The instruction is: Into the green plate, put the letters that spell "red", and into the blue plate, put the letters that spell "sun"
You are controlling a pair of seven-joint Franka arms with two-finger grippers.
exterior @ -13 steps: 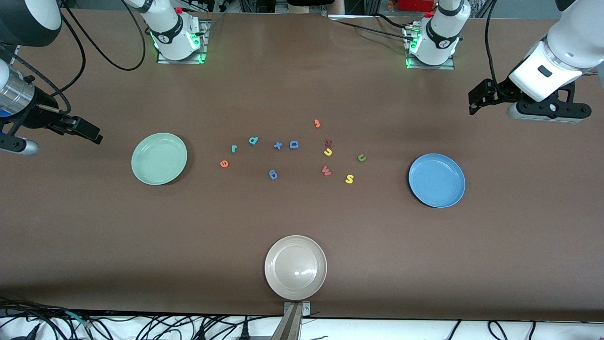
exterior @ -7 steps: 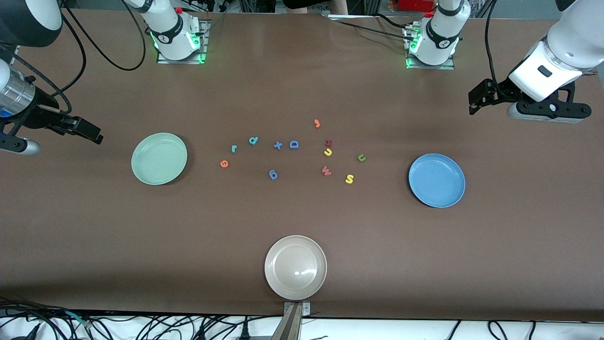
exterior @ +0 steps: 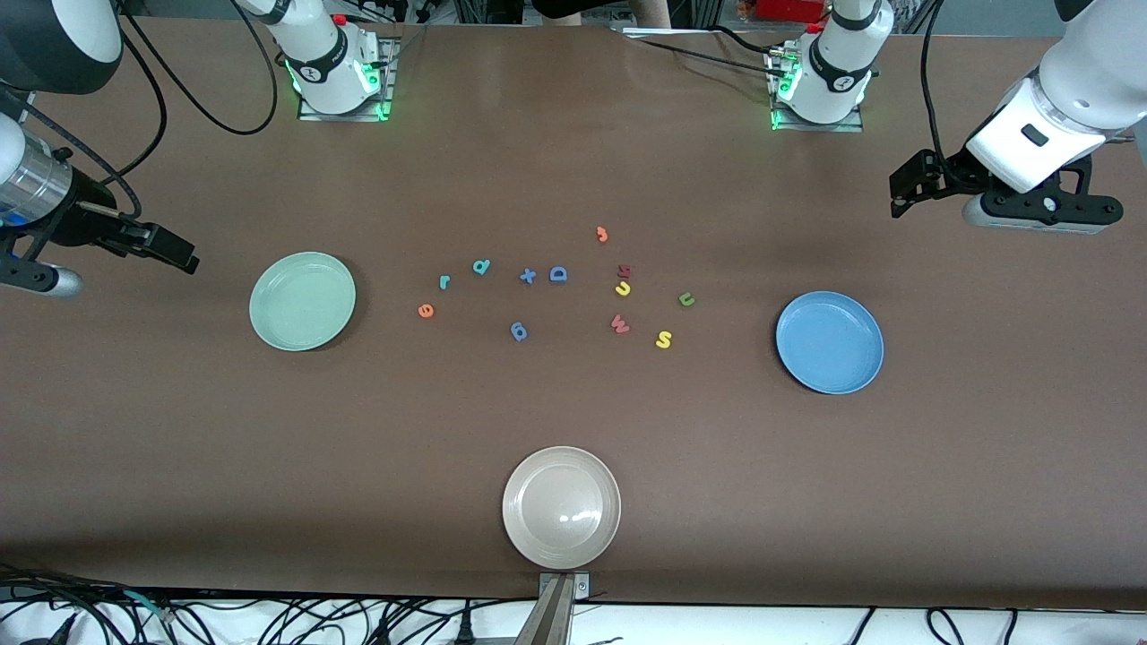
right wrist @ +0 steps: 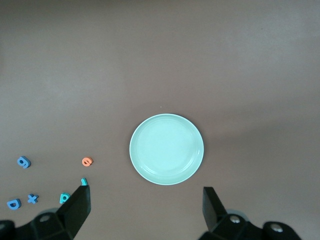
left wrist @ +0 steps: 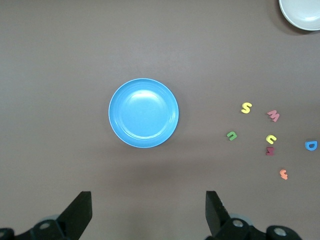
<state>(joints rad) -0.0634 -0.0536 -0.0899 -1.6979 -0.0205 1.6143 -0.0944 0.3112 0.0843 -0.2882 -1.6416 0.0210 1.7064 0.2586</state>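
Three plates: green plate (exterior: 303,300) toward the right arm's end of the table, blue plate (exterior: 830,341) toward the left arm's end, beige-white plate (exterior: 562,507) nearest the front camera; all three hold nothing.
Letters for "red": teal r (exterior: 444,282), orange e (exterior: 426,311) and teal d (exterior: 482,266) lie on the table between the green plate and the middle, apart from each other.
Letters for "sun": yellow s (exterior: 664,339), yellow u (exterior: 623,288) and dark green n (exterior: 686,299) lie on the table nearer the blue plate, none touching it.
Other letters: blue D (exterior: 558,274), blue x (exterior: 528,276), blue g (exterior: 519,331), red w (exterior: 619,323), orange 3 (exterior: 602,235).
Left gripper (left wrist: 148,210): up in the air past the blue plate at its end of the table, fingers spread wide, nothing between them.
Right gripper (right wrist: 146,207): in the air past the green plate at its own end, fingers likewise apart and empty.
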